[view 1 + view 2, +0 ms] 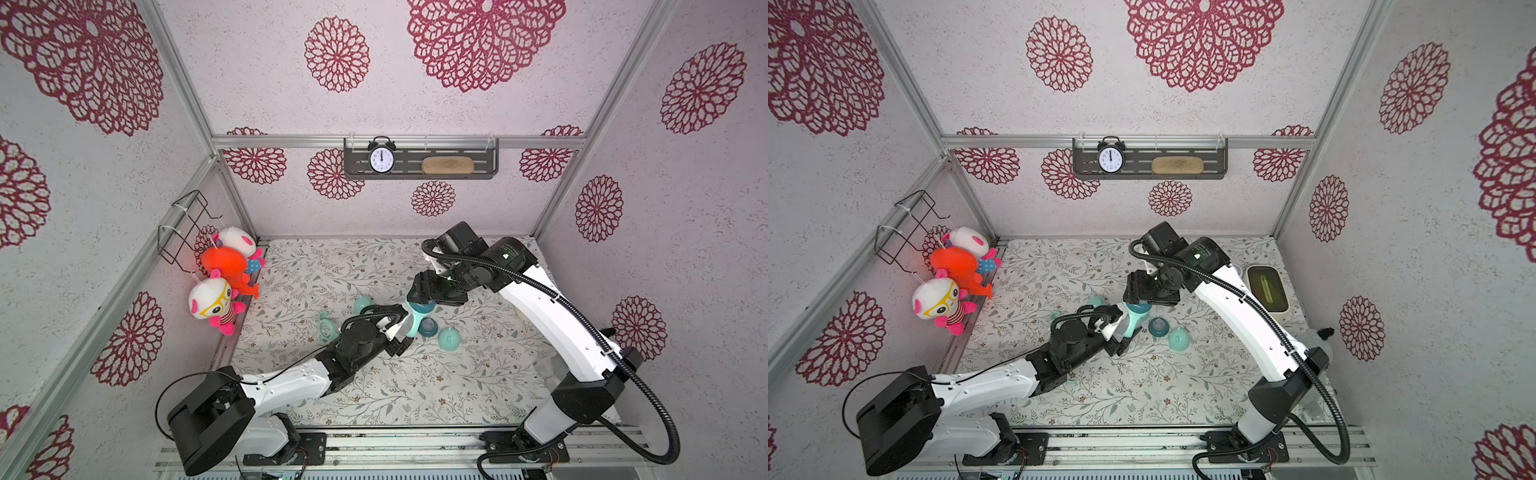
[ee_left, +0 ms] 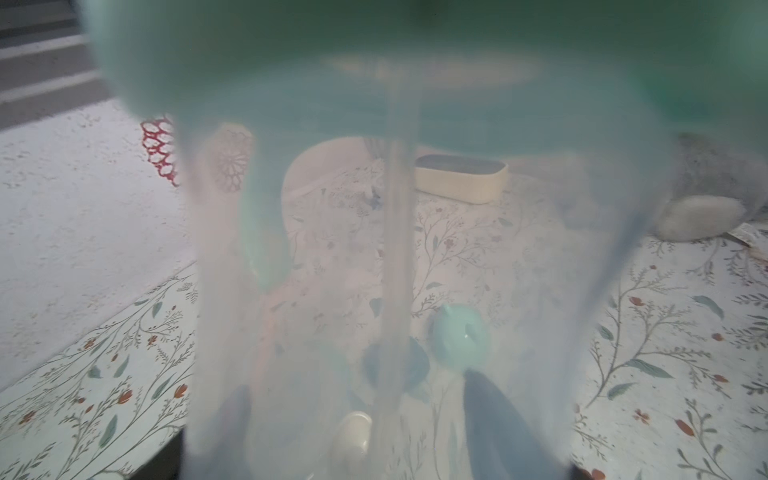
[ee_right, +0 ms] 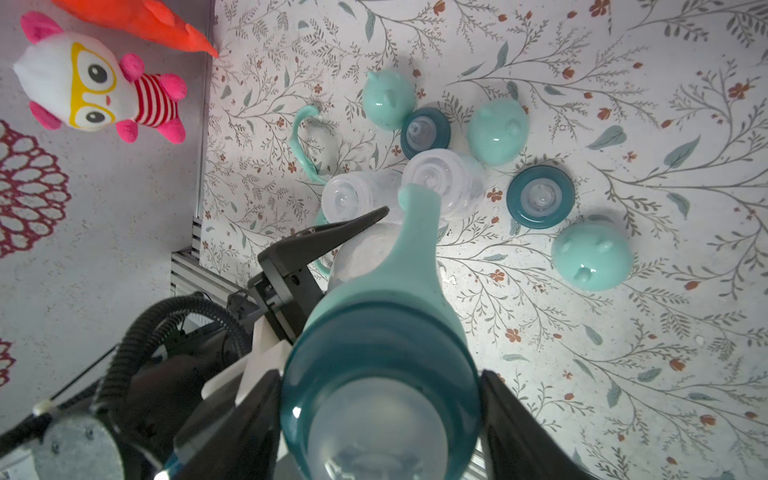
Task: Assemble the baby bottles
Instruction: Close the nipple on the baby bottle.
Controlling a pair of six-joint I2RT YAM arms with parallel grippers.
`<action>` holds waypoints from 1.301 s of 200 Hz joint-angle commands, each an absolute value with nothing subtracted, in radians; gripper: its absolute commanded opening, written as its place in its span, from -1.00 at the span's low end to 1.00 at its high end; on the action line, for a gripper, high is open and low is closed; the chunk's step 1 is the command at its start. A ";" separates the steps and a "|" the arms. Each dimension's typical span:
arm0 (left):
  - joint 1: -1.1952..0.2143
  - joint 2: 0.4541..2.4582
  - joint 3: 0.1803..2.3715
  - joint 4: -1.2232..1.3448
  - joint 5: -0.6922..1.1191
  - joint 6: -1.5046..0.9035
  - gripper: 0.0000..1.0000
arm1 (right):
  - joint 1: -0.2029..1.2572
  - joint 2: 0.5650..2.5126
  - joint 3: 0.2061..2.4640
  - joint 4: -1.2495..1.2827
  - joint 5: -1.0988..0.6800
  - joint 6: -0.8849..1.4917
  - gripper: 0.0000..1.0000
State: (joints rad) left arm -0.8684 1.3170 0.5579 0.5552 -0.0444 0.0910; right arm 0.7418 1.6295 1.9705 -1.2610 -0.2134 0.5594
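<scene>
The left tool (image 1: pixel 404 328) is clamped on the body of a small clear plastic baby bottle (image 3: pixel 359 253). It holds the bottle tilted above the middle of the floral-print tabletop (image 3: pixel 623 353). A dark teal nipple collar (image 3: pixel 374 345) sits on the bottle's neck. A mint-green curved handle (image 3: pixel 415 249) runs from just below the collar down along the clear body. The right tool (image 3: pixel 378 374) grips that collar, with one black finger pressed against each side, so both tools have hold of the same bottle. In the left wrist view the bottle fills the frame as a blur.

The loose parts lie close together on the tabletop below the held bottle. Two more clear bottles (image 3: pixel 353 197) (image 3: pixel 440 183) lie side by side and touching, their round bases turned toward the right wrist camera. Two loose dark teal collars with clear nipples (image 3: pixel 426 133) (image 3: pixel 540 197) lie flat, close to those bottles. Three mint domed eared caps (image 3: pixel 388 99) (image 3: pixel 496 131) (image 3: pixel 592 253) lie around the collars. A loose mint handle (image 3: pixel 303 141) lies beside the bottles, toward the left wall.
</scene>
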 commanded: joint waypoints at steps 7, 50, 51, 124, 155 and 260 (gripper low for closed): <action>-0.818 1.240 0.570 0.591 0.192 0.043 -1.00 | 0.755 1.635 1.980 -1.307 -0.225 0.392 0.03; -0.796 1.213 0.549 0.616 0.196 0.003 -1.00 | 0.755 1.587 1.868 -1.223 -0.278 0.405 0.03; -0.796 1.214 0.549 0.616 0.194 -0.001 -1.00 | 0.755 1.587 1.867 -1.222 -0.278 0.408 0.03; -0.894 1.293 0.559 0.721 -0.100 0.077 -1.00 | 0.754 1.595 1.878 -1.241 -0.253 0.699 0.04; -0.937 1.326 0.573 0.749 -0.179 0.119 -1.00 | 0.749 1.648 1.974 -1.341 -0.232 0.753 0.08; -0.947 1.350 0.546 0.821 -0.180 0.125 -1.00 | 0.744 1.650 2.039 -1.341 -0.222 0.728 0.55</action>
